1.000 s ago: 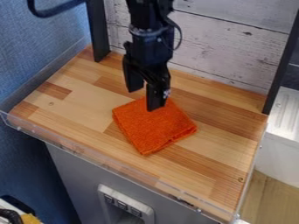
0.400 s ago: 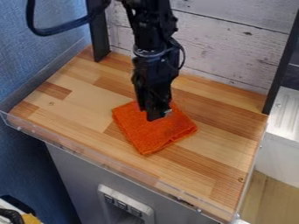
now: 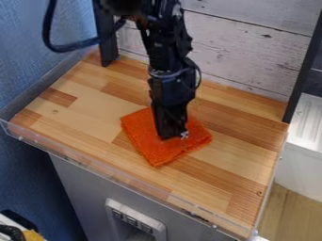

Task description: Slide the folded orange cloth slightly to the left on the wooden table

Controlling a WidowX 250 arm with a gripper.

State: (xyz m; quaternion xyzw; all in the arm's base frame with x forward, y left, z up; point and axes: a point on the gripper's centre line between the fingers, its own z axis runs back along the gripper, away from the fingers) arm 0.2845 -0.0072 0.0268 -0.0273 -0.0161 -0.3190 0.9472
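The black robot arm [image 3: 165, 44] comes in from the top edge of the camera view, and its gripper [image 3: 171, 136] points down over the orange cloth [image 3: 157, 153]. Seen from this slanted side, it is hard to say whether the gripper's tip touches the fabric or hangs just above it, and whether the gripper is released, clenched or grasping a bit of cloth cannot be told.

The cloth lies flat near the middle of the wooden work surface [image 3: 78, 120], folded into a rough square and turned at an angle, with one corner towards the front edge. The gripper covers part of its upper portion, while its left and lower parts and its right corner show.

A clear guard [image 3: 113, 178] runs along the front edge of the wood, above a grey cabinet front [image 3: 72, 188] with a pale switch panel [image 3: 133, 220]. Behind the surface stands a whitish plank wall [image 3: 252, 54] between two dark posts, and a textured blue wall [image 3: 28, 61] rises at the view's left. A black cable [image 3: 69, 48] loops beside the arm. At the right is a white ribbed unit [image 3: 308, 122], with pale wooden flooring [image 3: 286, 209] below it.
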